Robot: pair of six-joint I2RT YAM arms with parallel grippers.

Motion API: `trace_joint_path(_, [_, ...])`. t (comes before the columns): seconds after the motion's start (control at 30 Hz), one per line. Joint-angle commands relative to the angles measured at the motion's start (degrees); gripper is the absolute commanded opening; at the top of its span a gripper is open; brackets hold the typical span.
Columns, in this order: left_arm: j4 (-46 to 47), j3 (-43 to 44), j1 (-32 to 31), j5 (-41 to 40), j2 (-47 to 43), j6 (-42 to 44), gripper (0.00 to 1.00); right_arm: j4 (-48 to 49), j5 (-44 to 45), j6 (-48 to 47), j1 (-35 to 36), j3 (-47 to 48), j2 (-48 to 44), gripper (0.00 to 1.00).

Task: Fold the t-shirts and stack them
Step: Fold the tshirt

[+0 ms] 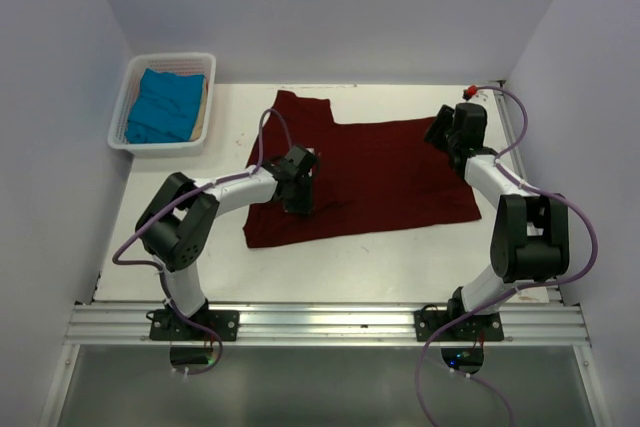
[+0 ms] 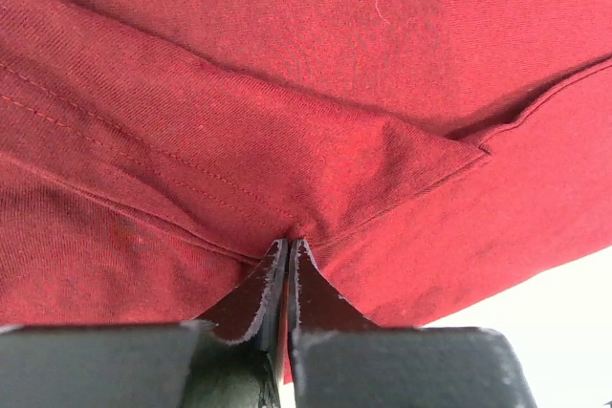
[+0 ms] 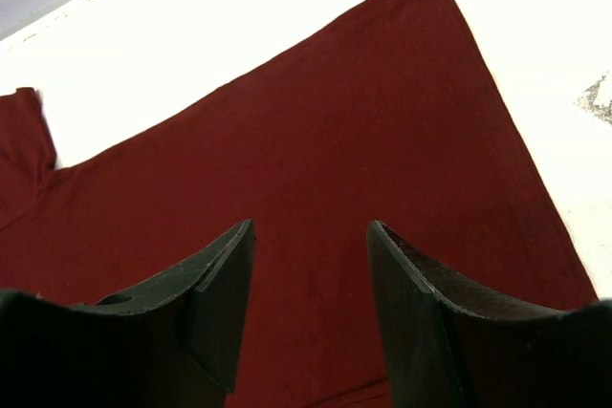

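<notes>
white tabletop [image 1: 380,257], left claw [image 2: 289,247] low, tight on maroon shirt [image 1: 390,172]; right claw [image 3: 311,226] agape, empty

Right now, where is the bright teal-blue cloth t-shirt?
Top view: the teal-blue t-shirt lies inside the white slatted plastic basket at the far left corner of the table, apart from the dark maroon-red t-shirt spread mid-table.

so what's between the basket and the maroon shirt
Just bare white table. Nothing sits between the basket and the maroon shirt. The top external view shows that stretch.
</notes>
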Motion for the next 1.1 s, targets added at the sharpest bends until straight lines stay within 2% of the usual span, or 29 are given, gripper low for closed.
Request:
trace_joint_path(0.0, [1.3,0.8,-0.3,1.1,0.8,1.2,0.00,0.8,0.1,-0.3,0.3,-0.1,0.1,0.55])
trace_joint_path(0.23, [0.5,1.9,-0.4,-0.4,-1.2,1.7,0.00,0.8,0.0,-0.3,0.3,0.1,0.1,0.54])
trace_joint_path(0.47, [-2.9,7.9,-1.0,-4.9,-2.4,4.9,0.00,0.8,-0.2,-0.2,0.2,0.3,0.2,0.55])
trace_joint_path(1.07, [-4.8,26.9,-0.4,-8.6,17.6,14.3,0.00,0.3,-1.0,-0.1,0.2,0.9,0.5,0.54])
